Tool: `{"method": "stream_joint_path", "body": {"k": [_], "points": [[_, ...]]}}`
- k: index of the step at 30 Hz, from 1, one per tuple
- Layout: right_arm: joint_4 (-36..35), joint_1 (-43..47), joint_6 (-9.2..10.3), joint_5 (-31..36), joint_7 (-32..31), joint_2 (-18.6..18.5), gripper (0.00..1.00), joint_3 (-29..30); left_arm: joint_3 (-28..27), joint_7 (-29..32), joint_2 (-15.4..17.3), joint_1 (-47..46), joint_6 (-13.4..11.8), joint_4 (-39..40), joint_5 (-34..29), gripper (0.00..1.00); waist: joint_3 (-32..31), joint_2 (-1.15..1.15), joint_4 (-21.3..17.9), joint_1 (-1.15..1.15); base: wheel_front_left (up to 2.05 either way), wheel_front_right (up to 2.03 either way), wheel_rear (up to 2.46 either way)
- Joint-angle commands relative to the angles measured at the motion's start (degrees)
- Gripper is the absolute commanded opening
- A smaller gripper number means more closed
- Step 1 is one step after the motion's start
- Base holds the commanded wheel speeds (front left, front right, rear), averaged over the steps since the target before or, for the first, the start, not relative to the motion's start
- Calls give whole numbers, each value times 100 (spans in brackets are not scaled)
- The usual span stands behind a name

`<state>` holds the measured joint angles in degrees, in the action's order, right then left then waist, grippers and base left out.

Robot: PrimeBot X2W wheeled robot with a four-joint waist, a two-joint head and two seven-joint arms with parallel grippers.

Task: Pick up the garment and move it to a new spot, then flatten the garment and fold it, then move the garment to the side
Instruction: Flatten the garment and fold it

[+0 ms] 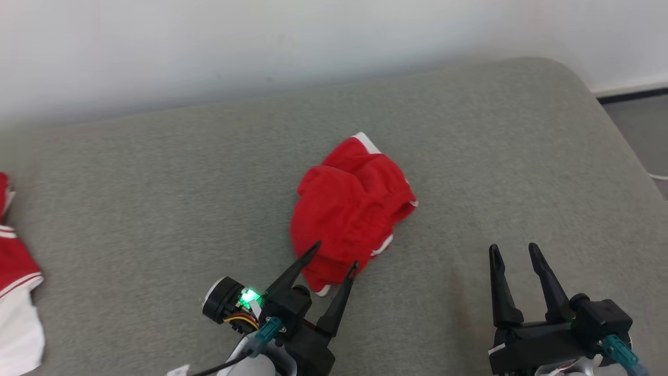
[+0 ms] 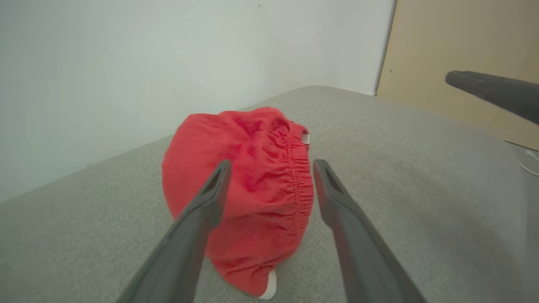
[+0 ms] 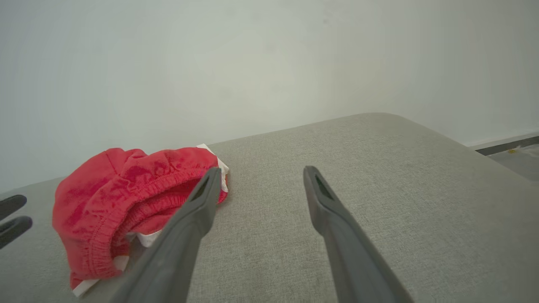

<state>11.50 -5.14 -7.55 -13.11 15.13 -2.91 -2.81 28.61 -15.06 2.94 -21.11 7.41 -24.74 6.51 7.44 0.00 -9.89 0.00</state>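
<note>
Left gripper, jaws spread and empty, hovers at the near side of the crumpled red garment, which lies mid grey cushion. Right gripper, equally spread, hangs nearer the right edge. Red-and-white cloth lies at the left edge.

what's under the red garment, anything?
The red garment lies bunched on the grey cushion, which shows all round it. Its white trim peeks out at the edges. Anything beneath the heap is covered: cannot tell.
</note>
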Motion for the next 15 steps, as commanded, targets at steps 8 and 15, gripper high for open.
{"method": "stream_joint_path", "body": {"k": [8, 15], "points": [[-4, -173, 12, -160, 4, 4, 100, -2, 198, -18, 57, -577, -153, -1259, -303, 100, 456, 0, -764, 0, 0, 0, 0], [16, -175, 12, -162, 3, 4, 100, 36, 284, -1, 22, -895, -390, -2198, -288, 20, 428, 0, -808, 0, 0, 0, 0]]}}
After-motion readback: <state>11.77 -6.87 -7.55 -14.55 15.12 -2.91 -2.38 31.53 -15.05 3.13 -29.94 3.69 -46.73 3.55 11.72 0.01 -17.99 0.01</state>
